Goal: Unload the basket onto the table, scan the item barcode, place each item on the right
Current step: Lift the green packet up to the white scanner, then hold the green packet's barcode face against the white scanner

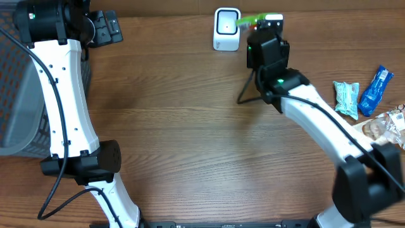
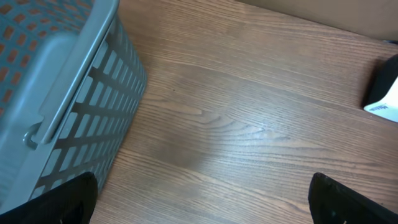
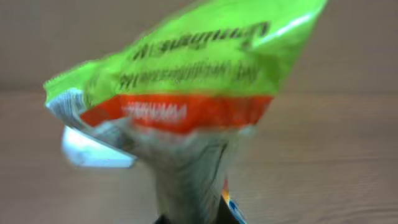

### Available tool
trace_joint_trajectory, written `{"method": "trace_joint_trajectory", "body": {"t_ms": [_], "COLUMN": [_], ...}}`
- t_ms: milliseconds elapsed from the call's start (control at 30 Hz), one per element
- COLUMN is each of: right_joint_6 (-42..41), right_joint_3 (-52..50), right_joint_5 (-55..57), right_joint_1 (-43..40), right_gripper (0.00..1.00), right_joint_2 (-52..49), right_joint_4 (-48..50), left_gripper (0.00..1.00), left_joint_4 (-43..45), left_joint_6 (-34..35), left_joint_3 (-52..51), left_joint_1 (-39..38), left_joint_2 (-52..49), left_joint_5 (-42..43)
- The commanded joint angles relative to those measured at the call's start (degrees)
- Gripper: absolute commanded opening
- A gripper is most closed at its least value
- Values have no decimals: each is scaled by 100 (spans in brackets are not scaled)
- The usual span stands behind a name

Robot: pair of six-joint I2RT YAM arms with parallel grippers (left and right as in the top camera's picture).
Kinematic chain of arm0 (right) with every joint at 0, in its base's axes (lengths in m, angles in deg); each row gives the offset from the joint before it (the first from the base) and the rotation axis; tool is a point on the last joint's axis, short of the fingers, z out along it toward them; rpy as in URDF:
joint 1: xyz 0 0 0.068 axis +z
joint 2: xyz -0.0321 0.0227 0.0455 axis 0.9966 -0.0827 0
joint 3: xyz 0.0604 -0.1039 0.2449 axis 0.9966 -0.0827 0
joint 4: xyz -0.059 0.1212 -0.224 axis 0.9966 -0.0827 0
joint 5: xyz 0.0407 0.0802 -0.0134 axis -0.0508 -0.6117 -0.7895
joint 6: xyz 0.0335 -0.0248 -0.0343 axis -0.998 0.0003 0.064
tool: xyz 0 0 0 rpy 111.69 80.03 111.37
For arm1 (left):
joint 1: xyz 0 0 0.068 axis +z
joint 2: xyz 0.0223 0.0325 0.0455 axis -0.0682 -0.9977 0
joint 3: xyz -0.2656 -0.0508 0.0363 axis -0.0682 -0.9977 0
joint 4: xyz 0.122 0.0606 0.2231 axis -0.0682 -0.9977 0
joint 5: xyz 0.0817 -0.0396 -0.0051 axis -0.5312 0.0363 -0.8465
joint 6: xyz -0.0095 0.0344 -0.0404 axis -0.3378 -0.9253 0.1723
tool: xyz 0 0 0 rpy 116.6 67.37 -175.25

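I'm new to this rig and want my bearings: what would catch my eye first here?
The bright green packet, pinched in the right arm's shut jaws, fills the right wrist view and sits beside the white scanner at the table's far side. A grey basket stands at the left, by the left arm.

Left wrist view. A grey basket [image 2: 81, 106] with slotted walls fills the left side and stands on the wood-grain bench [image 2: 249, 124]. An orange-and-grey pattern shows at the basket's upper left. Two dark fingers [image 2: 62, 202] appear in the bottom corners, spread wide, with only bench surface between them. A white-and-black device [image 2: 385, 93] is cut off by the right edge.
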Motion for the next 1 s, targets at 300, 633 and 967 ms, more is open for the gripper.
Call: {"method": "trace_joint_trajectory", "body": {"t_ms": [300,633,967], "right_joint_6": [3585,6293,7528], "right_joint_3": [164,166,166], "right_joint_5": [1768,627,-127], "right_joint_1": [146,181,177], "right_gripper": [4,4,4], "right_joint_2": [-1827,-2780,-2903], "right_joint_4": [4168,6365,6690], "left_gripper": [100,100,100], "left_joint_4": [0,0,0], "left_joint_6": [-72,-72,-74], "left_joint_3": [57,57,57], "left_joint_1": [-39,-39,-39], "left_joint_2": [138,140,138], "left_joint_5": [-9,-9,-9]}}
